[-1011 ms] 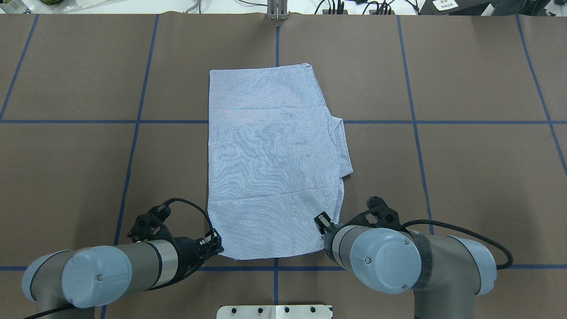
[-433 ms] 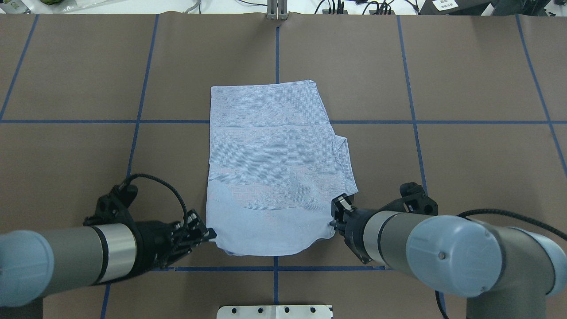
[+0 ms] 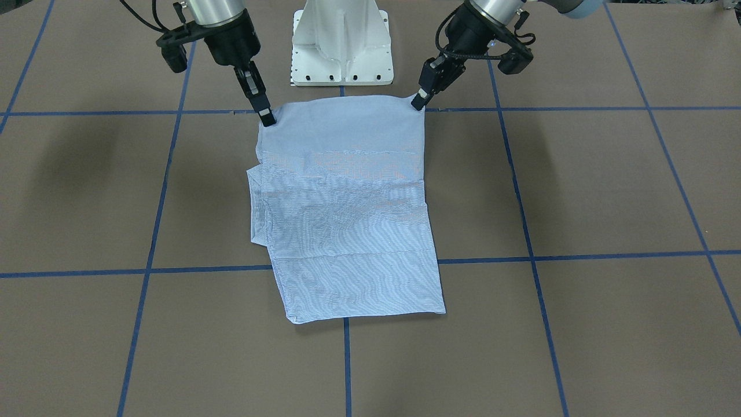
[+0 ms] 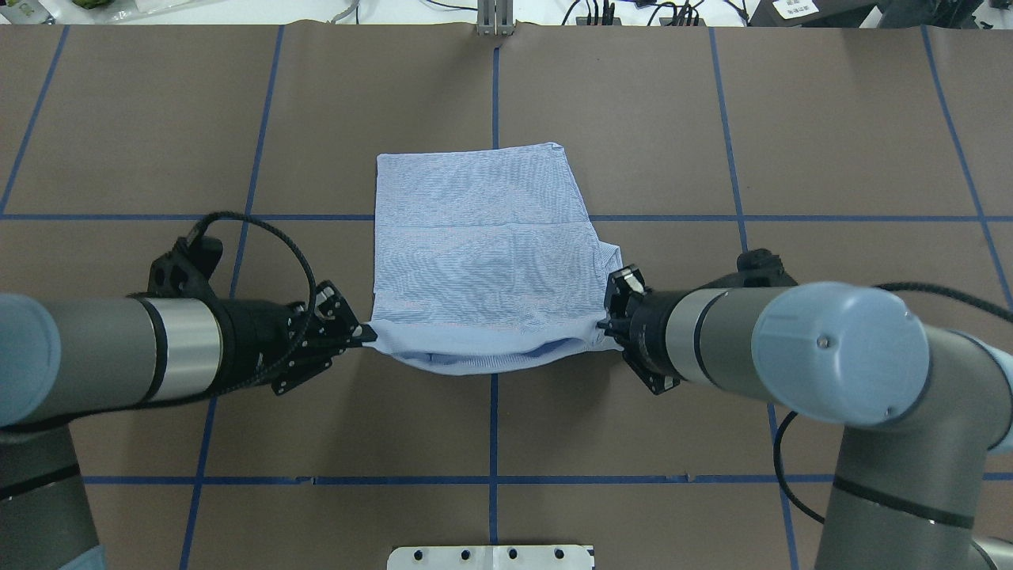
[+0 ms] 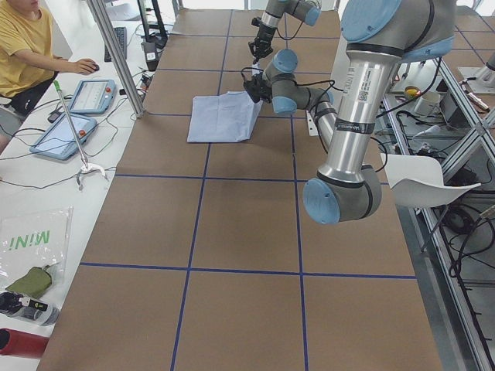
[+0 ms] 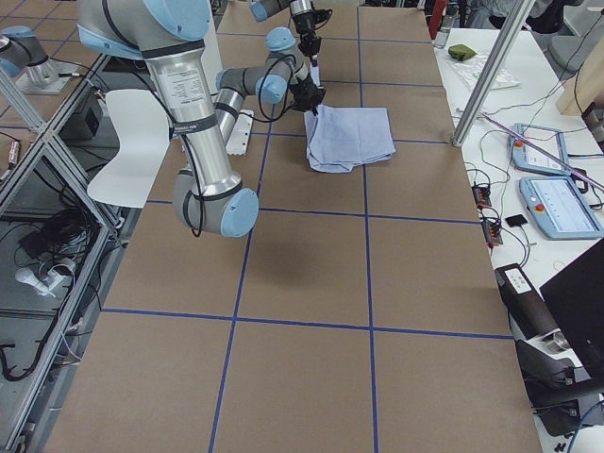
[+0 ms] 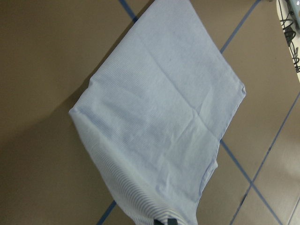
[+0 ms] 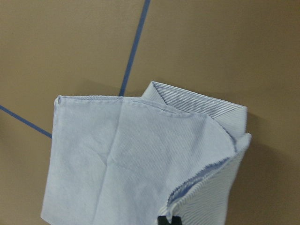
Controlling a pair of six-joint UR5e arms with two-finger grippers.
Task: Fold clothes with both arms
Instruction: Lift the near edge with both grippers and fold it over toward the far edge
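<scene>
The shirt (image 4: 483,237) is laid out around the middle of the worktop (image 4: 831,119), folded down to a rough rectangle, with a sleeve (image 4: 613,257) poking out on the robot's right side. The edge nearest the robot is held up off the surface and sags a bit in between. One corner is pinched by the left gripper (image 4: 366,334) and the other by the right gripper (image 4: 603,323), both clamped tight on fabric. The far part is left lying flat. The worktop is covered in brown paper and split into big squares by blue tape lines (image 4: 492,427). A white pedestal (image 3: 341,40) is seen at the robot-side edge. Past the far edge, an operator (image 5: 23,46) in yellow is seated at a white bench with two tablets (image 5: 93,96) and loose cables
</scene>
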